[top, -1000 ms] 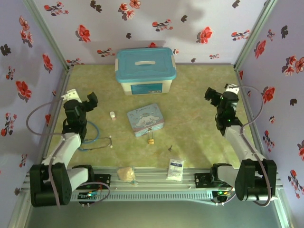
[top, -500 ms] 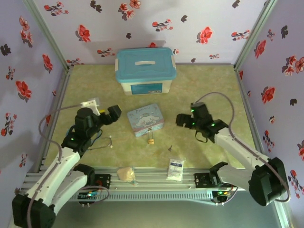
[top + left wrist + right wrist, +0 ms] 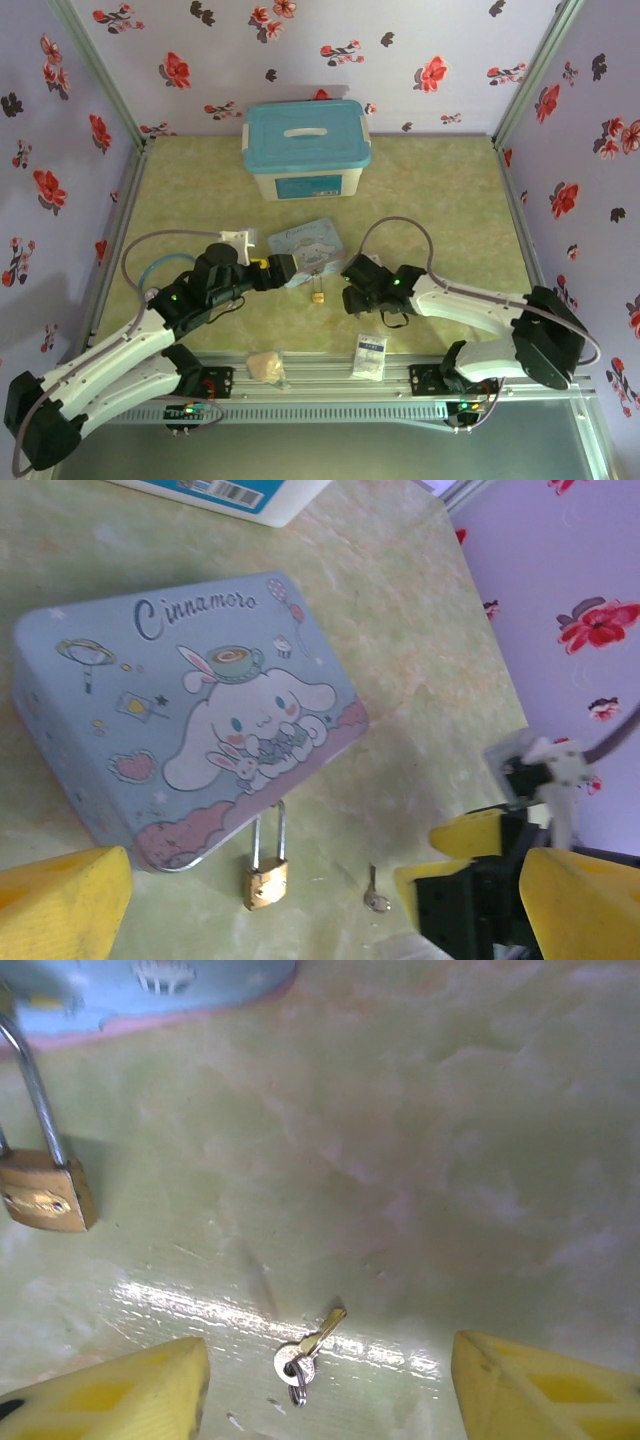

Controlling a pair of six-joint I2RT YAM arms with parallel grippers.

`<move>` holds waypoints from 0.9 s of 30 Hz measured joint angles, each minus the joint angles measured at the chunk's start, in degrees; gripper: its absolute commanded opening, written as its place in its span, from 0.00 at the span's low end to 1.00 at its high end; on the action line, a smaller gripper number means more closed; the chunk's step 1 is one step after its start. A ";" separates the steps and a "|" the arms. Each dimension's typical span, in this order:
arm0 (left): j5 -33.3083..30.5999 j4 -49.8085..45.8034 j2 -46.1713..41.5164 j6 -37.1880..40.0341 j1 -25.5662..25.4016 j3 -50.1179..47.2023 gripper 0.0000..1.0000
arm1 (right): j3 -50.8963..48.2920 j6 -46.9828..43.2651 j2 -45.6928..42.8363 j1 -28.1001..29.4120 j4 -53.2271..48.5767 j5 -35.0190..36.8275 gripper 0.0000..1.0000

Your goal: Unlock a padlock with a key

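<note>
Right gripper point(image 3: 330, 1395) hangs low over the table point(image 3: 440, 200), just in front of the cartoon tin point(image 3: 190, 720) and off to the tin's right. Its two yellow fingers point(image 3: 130, 1395) are spread apart, one on each side of the key point(image 3: 305, 1352). They are not touching the key. The tiny key lies flat on the table between them, with its small ring end toward the camera.

The left gripper point(image 3: 283, 268) hovers over the tin's near left corner. Its fingers point(image 3: 60, 900) are spread wide too, and they hold nothing.

The padlock point(image 3: 265, 880) lies flat on the table, right in front of the tin's near edge. Its thin loop points at the tin and reaches up to that edge. Both ends of the loop go into the yellow body. The key is just to the right of the padlock, a little farther from the tin, and the two do not touch.
</note>
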 measured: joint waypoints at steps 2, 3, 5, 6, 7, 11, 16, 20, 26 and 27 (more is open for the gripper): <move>-0.22 1.25 -0.09 -0.50 -0.90 -0.63 1.00 | 0.04 0.55 2.01 0.96 -0.20 0.15 0.60; -0.37 1.84 -0.09 -0.83 -1.20 -1.03 1.00 | 0.11 0.85 2.67 1.29 -0.39 0.31 0.58; -0.44 3.04 -0.07 -1.46 -1.79 -2.01 1.00 | 0.11 1.49 3.93 1.90 -0.42 0.81 0.56; -0.46 3.37 0.00 -1.55 -2.03 -2.21 1.00 | 0.13 1.64 4.33 2.08 -0.39 0.85 0.55; -0.46 3.56 0.15 -1.66 -2.27 -2.25 1.00 | 0.17 1.84 4.79 2.25 -0.39 0.85 0.53; -0.85 4.90 1.49 -1.95 -3.30 -2.25 1.00 | 0.59 1.99 6.58 3.23 -0.13 0.79 0.46; -1.51 6.01 3.82 -2.71 -4.55 -2.27 1.00 | 1.09 2.45 8.46 5.09 0.35 0.63 0.43; -2.86 8.31 4.50 -3.34 -4.79 -3.69 1.00 | 1.27 3.43 10.03 6.01 0.26 0.81 0.40; -4.50 8.13 6.16 -3.28 -6.45 -4.00 1.00 | 1.29 3.45 11.50 6.32 1.27 0.85 0.30; -4.72 8.13 6.47 -3.30 -6.71 -4.00 1.00 | 1.68 3.43 11.89 6.34 1.20 0.87 0.28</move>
